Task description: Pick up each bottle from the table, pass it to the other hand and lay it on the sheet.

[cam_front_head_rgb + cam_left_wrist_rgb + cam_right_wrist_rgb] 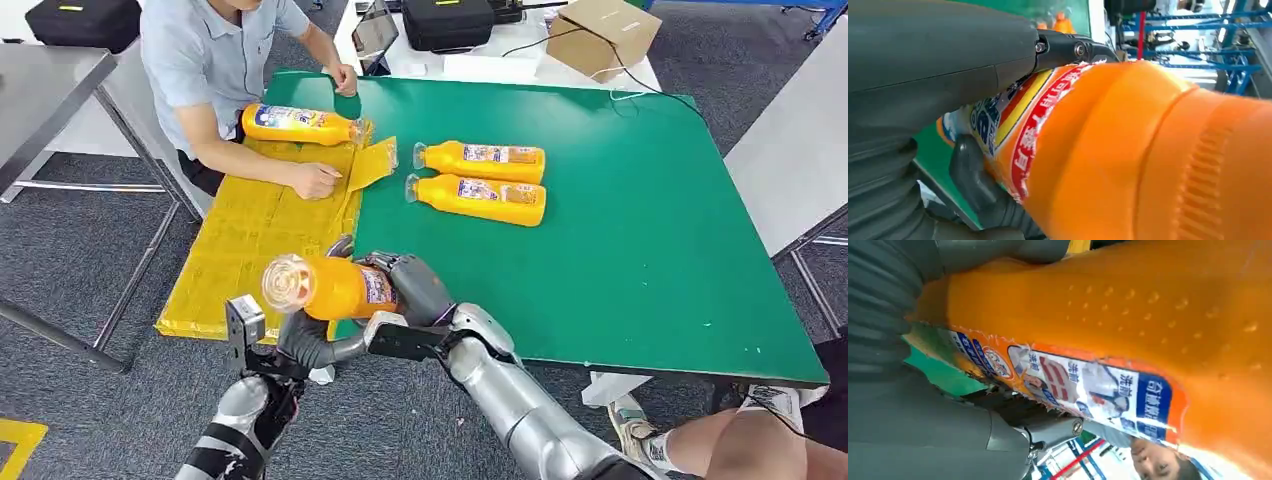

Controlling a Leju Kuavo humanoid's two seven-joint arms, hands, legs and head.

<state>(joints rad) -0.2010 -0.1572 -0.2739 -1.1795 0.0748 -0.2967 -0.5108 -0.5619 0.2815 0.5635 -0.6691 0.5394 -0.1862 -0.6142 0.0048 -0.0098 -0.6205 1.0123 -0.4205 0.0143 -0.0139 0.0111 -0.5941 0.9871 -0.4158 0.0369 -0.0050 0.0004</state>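
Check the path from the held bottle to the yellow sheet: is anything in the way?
Nothing stands between the held bottle, gripped by both the left hand and the right hand, and the near part of the yellow sheet. Farther up the sheet, a person's hand and a laid bottle occupy space.

Four orange bottles [335, 287]; yellow sheet [250, 235]

The glossy orange plastic bottle [335, 287] gripped between the dark grey right hand [415, 290] and the dark grey left hand [305, 338] wears a blue, white, red and yellow printed label, above a green table [640, 240] and yellow sheet [250, 235].
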